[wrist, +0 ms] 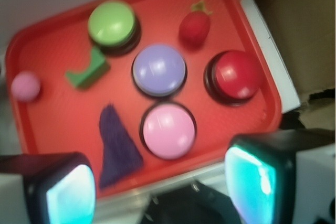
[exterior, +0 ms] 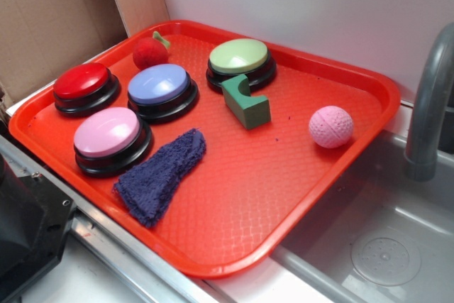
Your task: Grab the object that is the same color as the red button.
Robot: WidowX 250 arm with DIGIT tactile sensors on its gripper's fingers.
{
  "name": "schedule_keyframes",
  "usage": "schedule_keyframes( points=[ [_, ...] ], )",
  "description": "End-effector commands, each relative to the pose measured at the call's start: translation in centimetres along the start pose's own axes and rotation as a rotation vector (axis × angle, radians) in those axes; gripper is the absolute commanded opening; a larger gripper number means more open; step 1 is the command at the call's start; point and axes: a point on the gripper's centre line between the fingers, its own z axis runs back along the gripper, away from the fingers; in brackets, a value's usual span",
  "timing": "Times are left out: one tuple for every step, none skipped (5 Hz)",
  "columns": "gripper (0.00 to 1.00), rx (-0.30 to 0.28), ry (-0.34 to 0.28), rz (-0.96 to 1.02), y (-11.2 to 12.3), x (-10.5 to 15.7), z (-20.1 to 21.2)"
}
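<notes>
The small fuzzy red fruit toy [exterior: 150, 52] with a light green stem lies at the back of the red tray [exterior: 298, 204], behind the blue button. In the wrist view the red fruit toy [wrist: 195, 26] is at the upper right. The red button [exterior: 83, 83] stands at the tray's left; in the wrist view the red button [wrist: 235, 75] is at the right. My gripper [wrist: 163, 187] is open and empty, high above the tray's near edge, far from the toy. Its fingertips just show at the top left edge of the exterior view.
On the tray: a pink button [exterior: 110, 135], a blue button [exterior: 162, 87], a green button [exterior: 240, 60], a green block [exterior: 247, 102], a pink textured ball [exterior: 330, 126], a purple cloth [exterior: 162, 173]. A sink [exterior: 383, 246] and faucet [exterior: 429, 104] lie to the right. Cardboard [exterior: 50, 12] stands behind left.
</notes>
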Motion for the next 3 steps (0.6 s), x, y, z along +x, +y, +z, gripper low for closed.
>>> schedule_keyframes(
  points=[
    [1.0, -0.002, -0.082, 0.318, 3.4, 7.7, -4.6],
    [1.0, 0.044, -0.105, 0.406, 4.4, 10.3, -7.7],
    [1.0, 0.146, -0.179, 0.451, 4.7, 11.5, -9.9]
  ],
)
